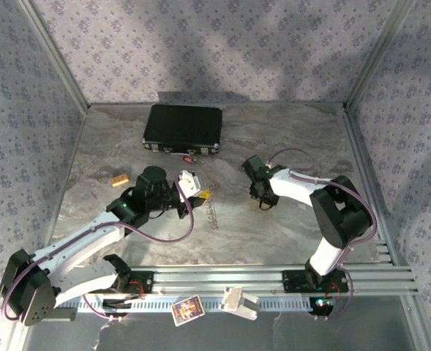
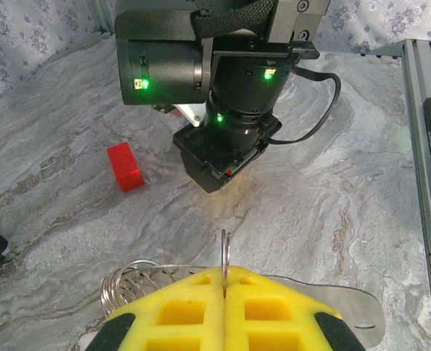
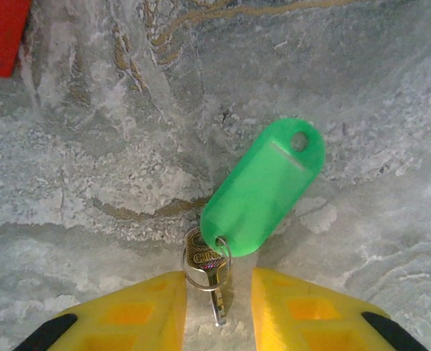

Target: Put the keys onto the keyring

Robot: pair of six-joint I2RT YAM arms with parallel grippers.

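Note:
The green key (image 3: pixel 263 190), a small metal key on a split ring with a green plastic tag, lies flat on the marble table. It sits between the yellow fingers of my right gripper (image 3: pixel 216 307), which stands open just above the table (image 1: pixel 263 201), and neither finger touches it. My left gripper (image 2: pixel 226 292) is shut on a thin loop of the keyring (image 2: pixel 226 252), which stands edge-on above the fingertips. Silvery coils (image 2: pixel 131 281) show to its left and the pale band (image 2: pixel 350 307) to its right. A tiny red key (image 1: pixel 189 156) lies by the black case.
A black case (image 1: pixel 184 128) lies at the back of the table. A red block (image 2: pixel 124 167) sits close beside the right arm's wrist (image 2: pixel 230 139). A small wooden block (image 1: pixel 120 179) lies at the left. A card (image 1: pixel 186 309) and a white part (image 1: pixel 237 301) rest on the front rail.

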